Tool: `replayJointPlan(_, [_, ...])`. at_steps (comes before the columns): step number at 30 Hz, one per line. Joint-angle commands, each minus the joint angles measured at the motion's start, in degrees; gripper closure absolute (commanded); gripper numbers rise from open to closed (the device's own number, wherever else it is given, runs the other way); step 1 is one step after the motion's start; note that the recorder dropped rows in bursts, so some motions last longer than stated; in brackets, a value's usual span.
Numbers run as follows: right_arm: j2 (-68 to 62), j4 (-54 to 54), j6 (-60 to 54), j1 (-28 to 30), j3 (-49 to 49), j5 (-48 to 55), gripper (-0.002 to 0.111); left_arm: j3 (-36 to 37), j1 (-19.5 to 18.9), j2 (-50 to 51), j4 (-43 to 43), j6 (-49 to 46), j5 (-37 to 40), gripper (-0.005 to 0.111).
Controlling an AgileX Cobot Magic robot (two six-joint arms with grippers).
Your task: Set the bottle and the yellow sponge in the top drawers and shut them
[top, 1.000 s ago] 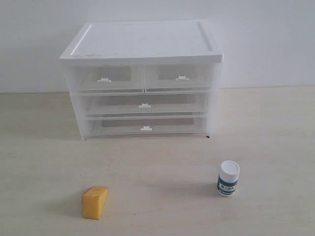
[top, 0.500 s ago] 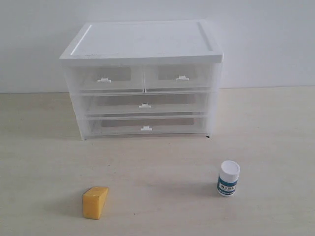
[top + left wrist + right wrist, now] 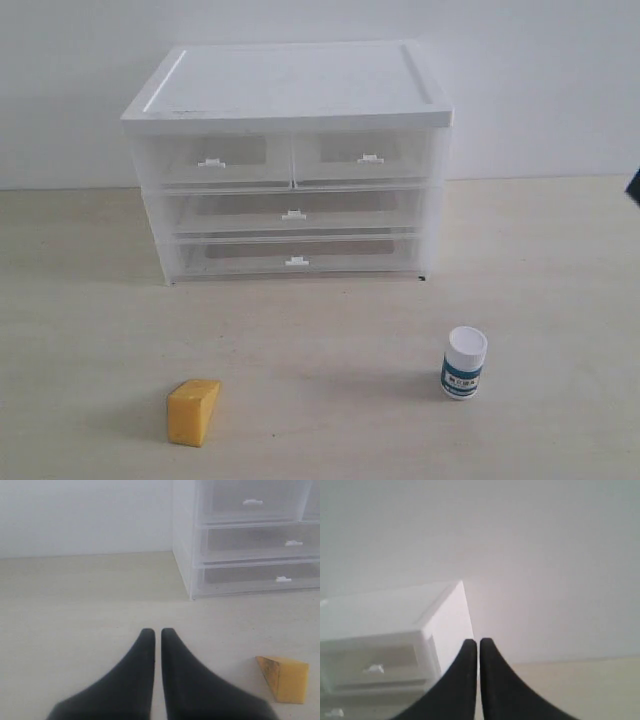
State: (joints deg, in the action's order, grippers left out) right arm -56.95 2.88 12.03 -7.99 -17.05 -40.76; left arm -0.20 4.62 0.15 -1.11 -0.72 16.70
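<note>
Two small items are waiting on the pale tabletop [image 3: 90,330] in the exterior view. The yellow sponge [image 3: 193,411] is lying front left and the bottle [image 3: 464,362] is standing upright front right, both well apart from the white-topped cabinet [image 3: 290,85] behind them. The top drawers [image 3: 212,160] are sitting shut side by side, so the task is looking barely begun. Bare tabletop is spreading around both items, leaving free room for a descent from above; the cabinet front is the only nearby edge.

In the left wrist view, the left gripper [image 3: 157,631] is hovering over bare tabletop, its fingers [image 3: 142,655] pressed together and empty, with the sponge lying near, off to one side. The foam is looking light and squashy, likely best pinched gently across its flat faces.

In the right wrist view, the right gripper [image 3: 478,641], fingers likewise closed on nothing, is pointing past the cabinet's upper corner toward the wall [image 3: 545,555]; the bottle is falling outside this frame. Probably light, stiff and smooth, the bottle is inviting a grip around its labelled body rather than its cap.
</note>
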Motion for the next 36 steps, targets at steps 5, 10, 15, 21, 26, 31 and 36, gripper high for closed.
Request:
replayJointPlan(5, [-24.5,-0.4,-1.1,-2.4,-0.3,-19.4,0.108,0.2,-0.1,-0.1,-0.4,-0.3,0.1,0.103])
replayJointPlan(10, [-30.0,-15.9,-8.6,-15.5,-0.3,-24.4,0.108,0.2,-0.1,-0.1,-0.4,-0.3,0.1,0.103])
replayJointPlan(15, [-31.7,-26.8,-12.9,-28.8,-1.5,-29.2,0.108,0.2,-0.1,-0.1,-0.4,-0.3,0.1,0.103])
replayJointPlan(21, [-31.7,-33.6,-23.2,-37.0,-9.7,-23.1,0.108,0.2,-0.1,-0.1,-0.4,-0.3,0.1,0.103])
replayJointPlan(26, [-31.9,-37.3,-26.2,-39.7,-11.7,-22.8,0.108,0.2,-0.1,-0.1,-0.4,-0.3,0.1,0.103])
replayJointPlan(31, [-38.8,-37.5,-24.4,-39.9,-13.9,-26.1,0.108,0.2,-0.1,-0.1,-0.4,-0.3,0.1,0.103])
replayJointPlan(36, [-46.4,-37.5,-24.5,-39.9,-18.7,-26.8,0.108,0.2,-0.1,-0.1,-0.4,-0.3,0.1,0.103])
